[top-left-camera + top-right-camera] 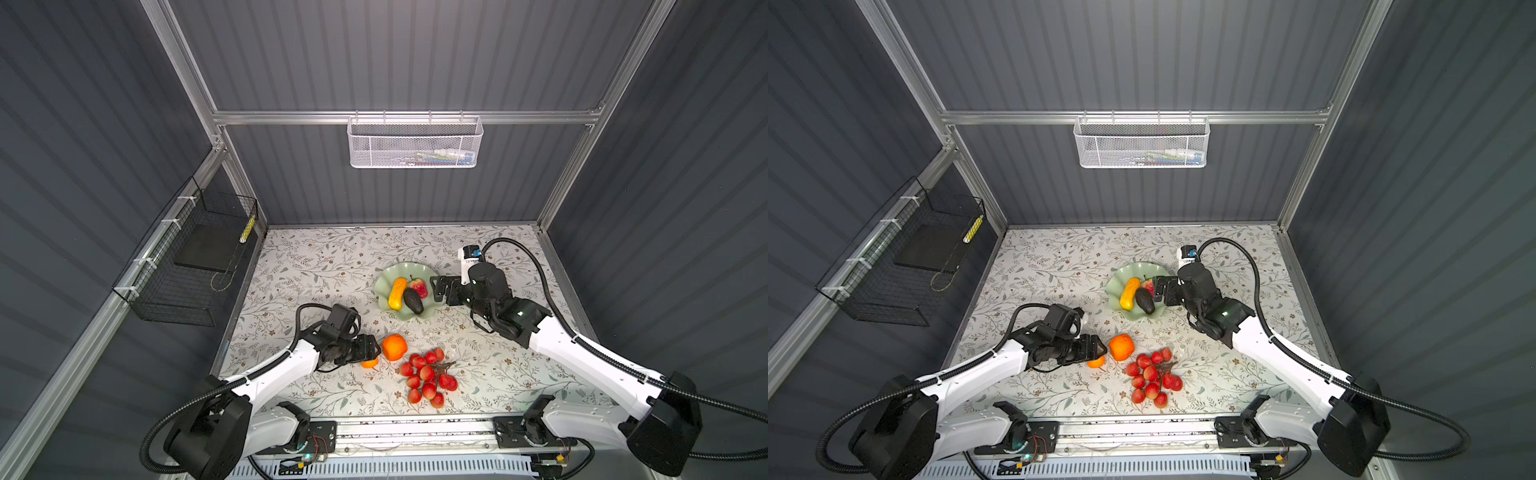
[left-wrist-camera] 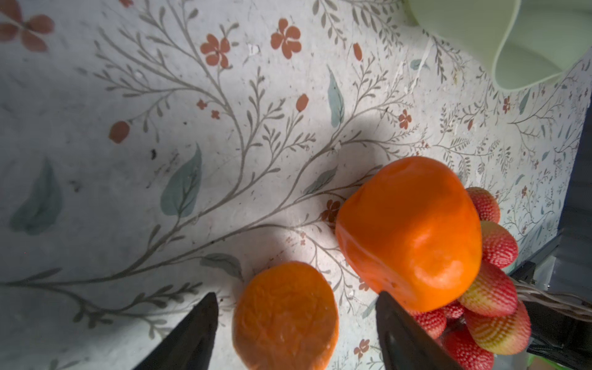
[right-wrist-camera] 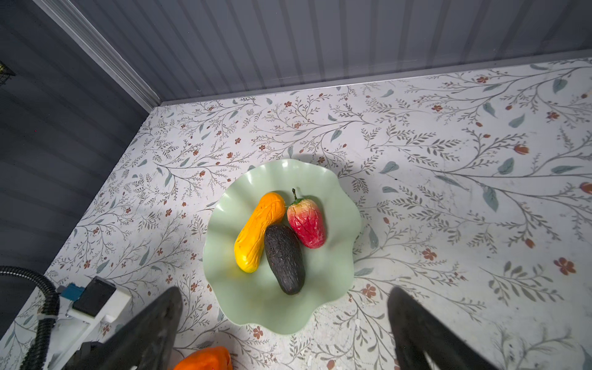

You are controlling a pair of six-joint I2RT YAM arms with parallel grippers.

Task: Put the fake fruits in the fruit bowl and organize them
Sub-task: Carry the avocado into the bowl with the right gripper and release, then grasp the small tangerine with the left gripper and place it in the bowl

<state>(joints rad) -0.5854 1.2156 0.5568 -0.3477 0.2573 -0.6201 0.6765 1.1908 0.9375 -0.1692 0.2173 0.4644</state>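
Both open: left hand (image 2: pixel 297 295) straddles small orange (image 2: pixel 285 320), right hand (image 3: pixel 285 290) empty

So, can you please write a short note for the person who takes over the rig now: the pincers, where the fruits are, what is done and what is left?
Left pincer: open, straddling the small orange, not yet closed on it.
Right pincer: open and empty, by the fruit bowl.
Done: the yellow fruit, strawberry and avocado lie in the bowl.
Left: the small orange, the large orange and the bunch of red fruits are on the table, close together.
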